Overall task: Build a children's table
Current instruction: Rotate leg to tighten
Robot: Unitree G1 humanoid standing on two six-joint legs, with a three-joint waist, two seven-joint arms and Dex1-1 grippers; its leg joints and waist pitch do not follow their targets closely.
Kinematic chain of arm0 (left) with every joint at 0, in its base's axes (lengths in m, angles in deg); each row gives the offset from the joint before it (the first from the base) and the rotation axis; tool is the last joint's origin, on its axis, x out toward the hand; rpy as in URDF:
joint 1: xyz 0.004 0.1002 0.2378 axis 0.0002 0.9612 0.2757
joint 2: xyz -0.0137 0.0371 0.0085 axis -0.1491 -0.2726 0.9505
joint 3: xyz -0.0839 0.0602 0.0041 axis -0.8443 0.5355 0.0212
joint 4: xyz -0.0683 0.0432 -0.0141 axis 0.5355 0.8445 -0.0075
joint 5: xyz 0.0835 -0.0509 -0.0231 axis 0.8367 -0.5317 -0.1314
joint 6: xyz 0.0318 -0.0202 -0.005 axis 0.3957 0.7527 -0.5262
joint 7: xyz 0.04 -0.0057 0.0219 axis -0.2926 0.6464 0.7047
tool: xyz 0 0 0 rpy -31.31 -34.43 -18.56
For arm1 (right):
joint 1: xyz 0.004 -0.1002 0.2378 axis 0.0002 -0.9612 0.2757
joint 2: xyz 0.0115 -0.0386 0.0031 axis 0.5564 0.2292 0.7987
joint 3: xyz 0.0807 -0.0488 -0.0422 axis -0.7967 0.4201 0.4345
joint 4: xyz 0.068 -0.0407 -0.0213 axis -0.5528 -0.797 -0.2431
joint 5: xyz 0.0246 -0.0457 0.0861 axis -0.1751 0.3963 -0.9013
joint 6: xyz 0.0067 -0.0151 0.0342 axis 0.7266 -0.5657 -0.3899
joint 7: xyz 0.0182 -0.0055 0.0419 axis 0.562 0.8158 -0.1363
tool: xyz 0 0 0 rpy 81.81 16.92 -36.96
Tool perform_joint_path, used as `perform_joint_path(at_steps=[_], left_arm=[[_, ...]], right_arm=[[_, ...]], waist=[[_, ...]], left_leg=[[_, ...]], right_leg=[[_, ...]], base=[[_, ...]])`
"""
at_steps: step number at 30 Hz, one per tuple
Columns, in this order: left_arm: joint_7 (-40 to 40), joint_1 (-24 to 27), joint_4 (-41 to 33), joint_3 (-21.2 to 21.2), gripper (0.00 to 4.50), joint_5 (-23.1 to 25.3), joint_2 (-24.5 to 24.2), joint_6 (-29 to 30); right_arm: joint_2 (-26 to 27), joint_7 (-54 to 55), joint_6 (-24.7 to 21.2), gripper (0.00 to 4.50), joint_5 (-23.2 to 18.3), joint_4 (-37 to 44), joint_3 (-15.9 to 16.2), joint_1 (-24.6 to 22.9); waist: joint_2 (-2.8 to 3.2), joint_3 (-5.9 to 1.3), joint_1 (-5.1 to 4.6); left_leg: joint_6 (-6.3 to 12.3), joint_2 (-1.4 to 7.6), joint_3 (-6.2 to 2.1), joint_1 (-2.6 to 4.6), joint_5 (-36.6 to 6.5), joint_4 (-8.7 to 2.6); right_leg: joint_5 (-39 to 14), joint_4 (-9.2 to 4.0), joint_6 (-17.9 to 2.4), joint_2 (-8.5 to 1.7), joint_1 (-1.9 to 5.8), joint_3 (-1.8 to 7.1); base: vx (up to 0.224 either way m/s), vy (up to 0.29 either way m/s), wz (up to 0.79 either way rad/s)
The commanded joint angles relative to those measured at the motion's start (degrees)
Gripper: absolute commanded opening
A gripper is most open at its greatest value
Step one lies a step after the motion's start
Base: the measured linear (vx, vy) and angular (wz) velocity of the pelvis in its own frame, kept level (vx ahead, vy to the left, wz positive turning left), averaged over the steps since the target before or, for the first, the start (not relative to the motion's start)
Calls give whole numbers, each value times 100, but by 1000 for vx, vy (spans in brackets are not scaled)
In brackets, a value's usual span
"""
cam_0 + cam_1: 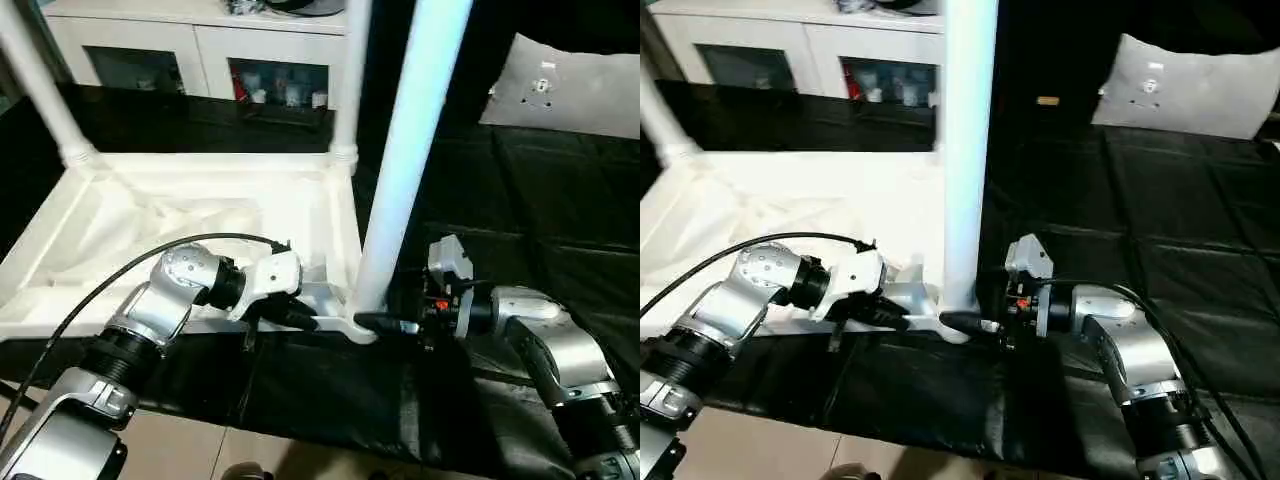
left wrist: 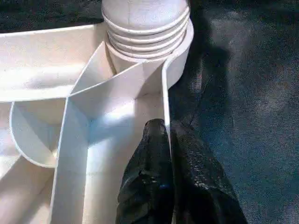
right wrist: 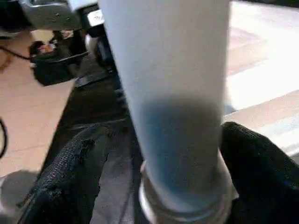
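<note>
Black mat underlay: left claw (image 2: 169,135) pinched the tabletop rim (image 2: 164,93); right claw (image 3: 159,154), wide, straddled the leg (image 1: 405,160); advisable to keep it plumb.

Silver forearms ringed with black collars, ending in white wrist housings and black two-fingered grippers: left gripper (image 1: 300,318), right gripper (image 1: 385,324). Thin black cable (image 1: 130,262) looped over left arm; small orange-red marks on right wrist.

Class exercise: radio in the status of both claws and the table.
Left claw shut on tabletop rim. Right claw straddles near leg, standing in corner socket. Nothing in the way.
</note>
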Motion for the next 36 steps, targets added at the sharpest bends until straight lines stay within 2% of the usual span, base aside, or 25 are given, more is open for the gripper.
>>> perform_joint_path(at_steps=[1, 3, 6, 8, 12, 14, 16, 18, 22, 23, 24, 25, 26, 27, 28, 29, 30, 31, 32, 33, 34, 36], left_arm=[[-120, -6, 52, 205, 0, 121, 19, -110], [-122, -9, 60, 208, 0, 118, 19, -115], [-146, -1, 75, 214, 0, 95, 5, -139], [-153, 8, 96, 213, 0, 95, -2, -173], [-152, 2, 107, 219, 0, 114, -7, -182], [-153, -6, 117, 224, 0, 123, -12, -183], [-153, -12, 132, 225, 0, 128, -18, -181], [-125, -7, 138, 203, 0, 109, -8, -137], [142, 45, -30, 72, 0, -16, 171, 306], [443, 34, -71, 0, 0, -2, 313, 569], [446, 34, -71, -1, 0, -2, 314, 571], [801, 4, -60, -95, 0, 13, 490, 831], [1033, -20, -51, -156, 0, 25, 607, 1008], [1208, -47, -45, -185, 0, 57, 694, 1094], [1508, -88, -48, -245, 0, 94, 848, 1267], [1984, -150, -58, -370, 0, 105, 1113, 1558], [1984, -150, -58, -370, 0, 105, 1113, 1558], [2441, -216, -52, -481, 0, 142, 1370, 1812], [2454, -218, -52, -483, 0, 144, 1377, 1819], [2582, -243, -43, -506, 0, 166, 1451, 1884], [2782, -267, -32, -544, 0, 191, 1556, 1980], [3500, -359, 25, -695, 0, 318, 1938, 2271]], right_arm=[[-58, -86, -73, 361, -63, -44, 44, 101], [-58, -85, -75, 328, -66, -61, 49, 113], [-44, -49, -80, 323, 9, -180, 64, 181], [-39, -23, -91, 292, 39, -260, 74, 236], [-47, -23, -82, 280, 48, -309, 89, 276], [-52, -39, -73, 241, 55, -330, 102, 290], [-47, -49, -69, 239, 55, -326, 117, 285], [-27, -45, -79, 218, 49, -300, 141, 258], [178, 289, -325, 202, -46, 2, 150, 34], [382, 675, -426, 202, 7, 161, 162, -83], [384, 679, -426, 199, 7, 163, 162, -85], [635, 1148, -509, 199, 131, 258, 194, -167], [804, 1454, -559, 198, 215, 303, 215, -210], [957, 1720, -603, 198, 288, 280, 215, -208], [1205, 2119, -694, 198, 365, 228, 193, -192], [1599, 2741, -783, 197, 478, 105, 135, -133], [1599, 2741, -783, 196, 478, 105, 135, -133], [1978, 3313, -852, 196, 572, -55, 64, -30], [1989, 3329, -854, 196, 575, -60, 62, -27], [2105, 3496, -876, 196, 601, -111, 41, 14], [2280, 3796, -900, 196, 647, -213, -18, 81], [2831, 4749, -997, 196, 863, -577, -182, 355]], waist=[[-101, -429, -5], [-96, -434, -2], [-97, -445, -6], [-95, -450, -9], [-101, -456, -5], [-112, -460, -5], [-105, -461, -3], [-95, -461, 2], [-81, -447, -7], [-85, -444, -2], [-67, -428, -5], [-63, -415, -19], [-68, -397, -32], [-46, -373, -52], [-53, -336, -75], [-28, -314, -112], [-28, -314, -112], [-40, -304, -169], [-21, -299, -205], [1, -315, -269], [38, -312, -326], [54, -318, -396]], left_leg=[[502, 220, 18, -45, -335, -386], [473, 218, 19, -44, -319, -385], [446, 219, 17, -39, -319, -385], [446, 214, 19, -41, -300, -381], [420, 224, 15, -39, -321, -384], [431, 220, 18, -44, -302, -379], [431, 218, 19, -43, -299, -377], [420, 220, 18, -38, -316, -379], [393, 232, 22, -32, -337, -389], [372, 224, 13, -36, -398, -392], [314, 223, 19, -18, -487, -400], [278, 215, 17, -23, -579, -409], [186, 202, 14, -10, -718, -428], [111, 182, 6, -8, -889, -445], [54, 159, 2, 22, -1151, -455], [-42, 138, -13, 38, -1323, -455], [-42, 138, -13, 38, -1323, -455], [-71, 88, -46, 68, -1597, -440], [-78, 101, -56, 77, -1668, -453], [-55, 105, -84, 92, -1792, -458], [-13, 123, -113, 52, -1845, -496], [-6, 157, -128, 65, -1955, -522]], right_leg=[[-1245, -403, -1065, -389, 386, 366], [-1268, -405, -1026, -385, 384, 368], [-1203, -398, -1036, -379, 383, 364], [-1129, -389, -1058, -370, 383, 359], [-1074, -380, -1075, -375, 391, 362], [-1005, -374, -1095, -376, 397, 363], [-997, -376, -1102, -375, 396, 363], [-1017, -374, -1105, -374, 395, 362], [-982, -379, -1125, -368, 391, 369], [-1082, -392, -1105, -375, 401, 361], [-1235, -427, -1060, -375, 378, 365], [-1394, -438, -1023, -376, 382, 361], [-1802, -495, -877, -370, 380, 344], [-2208, -539, -740, -364, 371, 330], [-2760, -620, -544, -363, 345, 305], [-3200, -677, -362, -366, 328, 273], [-3200, -677, -362, -366, 328, 273], [-3736, -792, -55, -366, 319, 191], [-3739, -802, -36, -361, 305, 183], [-3652, -842, -29, -362, 324, 131], [-3435, -840, -43, -354, 372, 112], [-3185, -829, -141, -351, 364, 113]], base=[[0, 0, 0], [0, 0, 0], [0, 0, 0], [0, 0, 0], [0, 0, 0], [0, 0, 0], [0, 0, 0], [0, 0, 0], [0, 0, 0], [0, 0, 0], [0, 0, 0], [0, 0, 0], [0, 0, 0], [0, 0, 0], [-60, -8, -5], [0, 0, 0], [0, 0, 0], [0, 0, 0], [0, 0, 0], [0, 0, 0], [0, 0, 0], [0, 0, 0]])
